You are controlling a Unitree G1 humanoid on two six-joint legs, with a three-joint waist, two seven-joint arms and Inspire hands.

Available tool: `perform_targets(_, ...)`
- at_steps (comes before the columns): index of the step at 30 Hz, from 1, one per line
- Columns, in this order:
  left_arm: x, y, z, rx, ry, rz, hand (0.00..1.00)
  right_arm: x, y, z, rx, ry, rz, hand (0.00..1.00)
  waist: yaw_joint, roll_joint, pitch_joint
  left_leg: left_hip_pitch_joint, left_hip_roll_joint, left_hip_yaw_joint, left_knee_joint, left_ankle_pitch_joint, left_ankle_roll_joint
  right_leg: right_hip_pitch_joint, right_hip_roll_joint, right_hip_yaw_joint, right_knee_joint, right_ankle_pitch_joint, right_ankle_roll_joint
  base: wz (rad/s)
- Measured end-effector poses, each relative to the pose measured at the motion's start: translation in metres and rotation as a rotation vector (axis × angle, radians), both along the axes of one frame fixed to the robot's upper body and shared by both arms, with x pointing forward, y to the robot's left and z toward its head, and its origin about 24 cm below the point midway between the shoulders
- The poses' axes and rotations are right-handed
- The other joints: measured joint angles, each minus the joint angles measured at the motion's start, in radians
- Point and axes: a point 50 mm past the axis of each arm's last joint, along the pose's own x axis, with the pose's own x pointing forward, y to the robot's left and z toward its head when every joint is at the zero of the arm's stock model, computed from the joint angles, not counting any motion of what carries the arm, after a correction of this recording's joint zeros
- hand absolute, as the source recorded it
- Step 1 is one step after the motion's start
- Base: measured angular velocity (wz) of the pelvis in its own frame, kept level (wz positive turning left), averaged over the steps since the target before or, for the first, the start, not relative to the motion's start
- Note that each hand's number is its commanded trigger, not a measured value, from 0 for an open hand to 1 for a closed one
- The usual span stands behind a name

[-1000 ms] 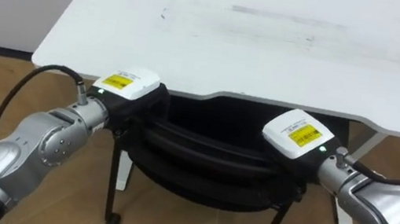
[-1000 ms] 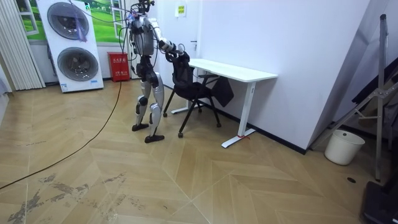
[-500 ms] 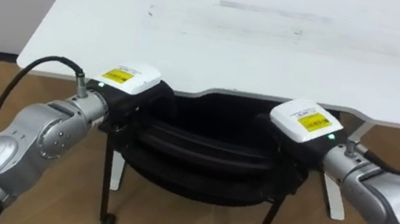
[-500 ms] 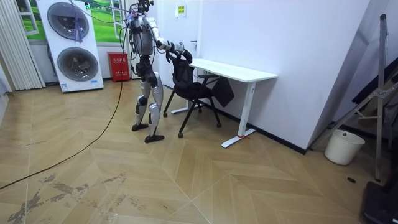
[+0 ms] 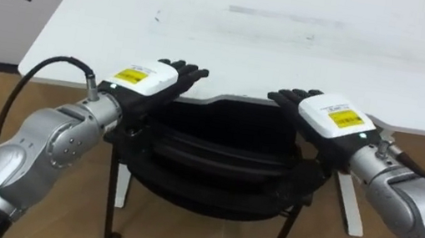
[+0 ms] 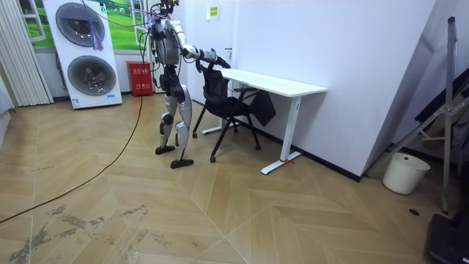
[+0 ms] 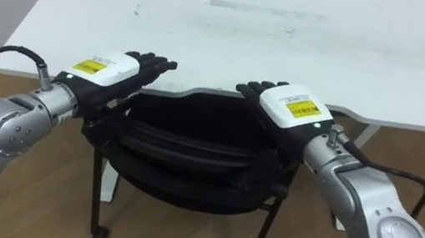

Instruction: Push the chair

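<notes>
Since the chair (image 5: 222,169) sits under the bench (image 5: 290,55), the push looks done; left hand (image 5: 148,84) and right hand (image 5: 326,119), released above its back, should withdraw

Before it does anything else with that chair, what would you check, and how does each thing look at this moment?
1. Left hand open, fingers straight above the chair back: ok.
2. Right hand open the same way: ok.
3. Chair upright, its back close to the white desk front edge: ok.
4. Palms lifted clear of the chair's back: cannot tell, as the hands hide the contact.
5. Fingertips clear of the desk edge: cannot tell.
6. Robot standing on both feet behind the chair, per the room view: ok.
</notes>
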Motion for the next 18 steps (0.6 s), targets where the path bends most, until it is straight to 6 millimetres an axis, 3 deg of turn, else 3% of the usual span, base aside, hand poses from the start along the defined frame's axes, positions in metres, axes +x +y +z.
perform_targets(6,0.0,0.001,0.009,0.065,-0.06,-0.019,0.0,0.0,-0.004,0.014,-0.015,-0.027,0.03,0.0,0.009,0.0,-0.0001,-0.01,0.004,0.0,0.001,0.001,0.001,-0.001,0.006,0.001,-0.016,0.017,-0.001,-0.02)
perform_targets(9,-0.003,0.016,0.033,0.155,-0.14,-0.087,0.0,-0.004,-0.014,0.05,-0.021,-0.135,0.092,0.0,0.019,0.003,0.0014,-0.014,0.021,0.006,0.002,0.001,0.001,0.009,0.026,0.015,-0.059,0.047,-0.008,-0.12)
perform_targets(11,-0.005,0.03,0.06,0.201,-0.238,-0.093,0.0,-0.004,-0.036,0.087,0.057,-0.314,0.015,0.0,0.025,0.005,0.0024,-0.013,0.027,0.004,0.001,0.001,0.0,0.019,0.032,0.013,-0.073,0.056,-0.01,0.01)
perform_targets(12,-0.005,0.045,0.088,0.166,-0.388,-0.034,0.0,-0.008,-0.056,0.116,0.121,-0.469,-0.051,0.0,0.03,0.006,0.0033,-0.008,0.027,0.004,0.001,0.001,0.0,0.024,0.032,0.013,-0.073,0.055,-0.01,0.0)
perform_targets(13,-0.006,0.054,0.103,0.138,-0.478,0.011,0.0,-0.01,-0.065,0.129,0.156,-0.544,-0.078,0.0,0.03,0.007,0.0038,-0.005,0.027,0.004,0.001,0.001,0.0,0.028,0.032,0.013,-0.075,0.055,-0.009,0.0)
perform_targets(14,-0.014,0.077,0.139,0.078,-0.68,0.114,0.0,-0.018,-0.084,0.153,0.24,-0.698,-0.137,0.0,0.026,0.007,0.0036,0.001,0.027,0.006,0.0,0.001,0.0,0.032,0.032,0.015,-0.08,0.054,-0.008,0.0)
perform_targets(15,-0.027,0.102,0.17,0.041,-0.877,0.216,0.0,-0.03,-0.1,0.172,0.286,-0.84,-0.193,0.0,0.01,0.005,0.0036,0.01,0.025,0.007,-0.009,0.001,0.0,0.034,0.031,0.016,-0.089,0.051,-0.004,-0.05)
perform_targets(16,-0.043,0.126,0.192,0.014,-1.042,0.321,0.0,-0.044,-0.116,0.186,0.315,-0.959,-0.254,0.0,0.003,0.008,-0.002,0.02,0.023,0.013,-0.022,0.001,0.0,0.036,0.031,0.021,-0.089,0.048,-0.001,-0.08)
perform_targets(18,-0.074,0.158,0.208,-0.013,-1.253,0.474,0.0,-0.066,-0.137,0.2,0.345,-1.107,-0.327,0.0,-0.017,0.015,-0.0115,0.033,0.02,0.026,-0.038,0.0,0.001,0.046,0.03,0.027,-0.087,0.048,0.0,-0.14)
